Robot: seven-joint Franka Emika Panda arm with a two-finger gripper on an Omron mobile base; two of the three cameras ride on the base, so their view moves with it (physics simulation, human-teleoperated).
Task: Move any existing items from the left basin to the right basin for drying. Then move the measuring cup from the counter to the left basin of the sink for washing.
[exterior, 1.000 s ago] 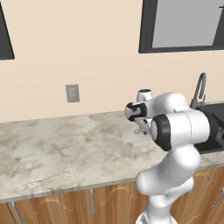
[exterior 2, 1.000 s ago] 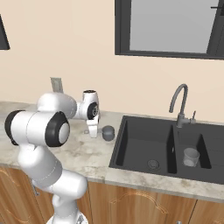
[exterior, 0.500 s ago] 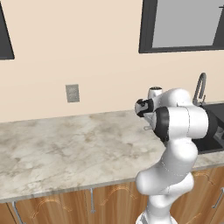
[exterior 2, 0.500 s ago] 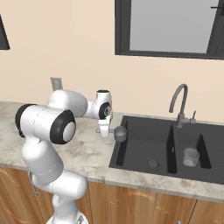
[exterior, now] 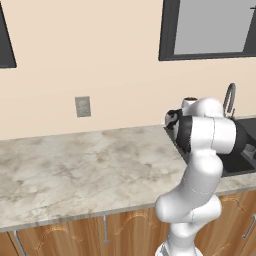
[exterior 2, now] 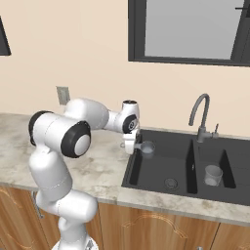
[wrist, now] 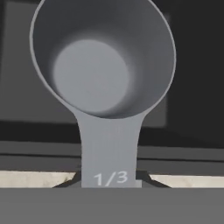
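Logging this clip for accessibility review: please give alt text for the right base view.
The gripper holds the measuring cup by its handle over the left basin of the sink. A pale grey cup stands in the right basin, below the tap.

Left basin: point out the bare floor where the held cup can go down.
The black rectangular left basin has bare floor all round its small round drain, between counter-side wall and divider. The blue-grey handled measuring cup, in the gripper, hangs over its near-left corner. The right basin holds the pale grey cup.
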